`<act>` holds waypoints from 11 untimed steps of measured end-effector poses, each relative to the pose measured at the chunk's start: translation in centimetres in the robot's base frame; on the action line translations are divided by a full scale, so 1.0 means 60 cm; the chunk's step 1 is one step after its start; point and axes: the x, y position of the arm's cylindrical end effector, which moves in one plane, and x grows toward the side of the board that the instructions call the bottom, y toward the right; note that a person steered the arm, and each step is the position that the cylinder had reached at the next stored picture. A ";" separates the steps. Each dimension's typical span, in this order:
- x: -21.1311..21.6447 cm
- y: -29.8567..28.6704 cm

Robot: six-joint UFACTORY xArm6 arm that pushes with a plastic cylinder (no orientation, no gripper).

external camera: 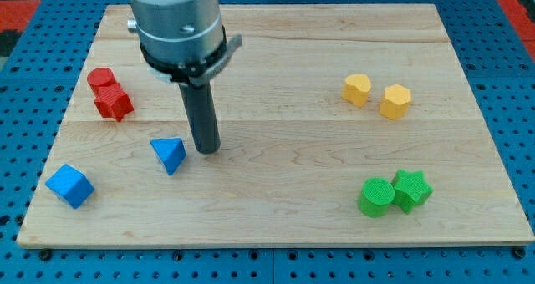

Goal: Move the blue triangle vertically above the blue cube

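The blue triangle [170,154] lies on the wooden board at the view's lower left. The blue cube [68,185] sits further left and lower, near the board's bottom-left corner. My tip [207,149] rests on the board just to the right of the blue triangle, close to it with a small gap showing. The rod rises from there to the grey arm body at the view's top.
A red cylinder [100,78] and a red star [113,103] touch at the left. A yellow heart [357,89] and a yellow hexagon [395,101] sit at the upper right. A green cylinder [376,196] and a green star [411,189] touch at the lower right.
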 end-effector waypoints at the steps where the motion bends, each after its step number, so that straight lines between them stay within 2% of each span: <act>1: 0.020 -0.078; 2: -0.018 -0.131; 3: -0.039 -0.136; 7: -0.038 -0.192; 9: -0.011 -0.195; 10: -0.022 -0.187; 11: -0.048 -0.127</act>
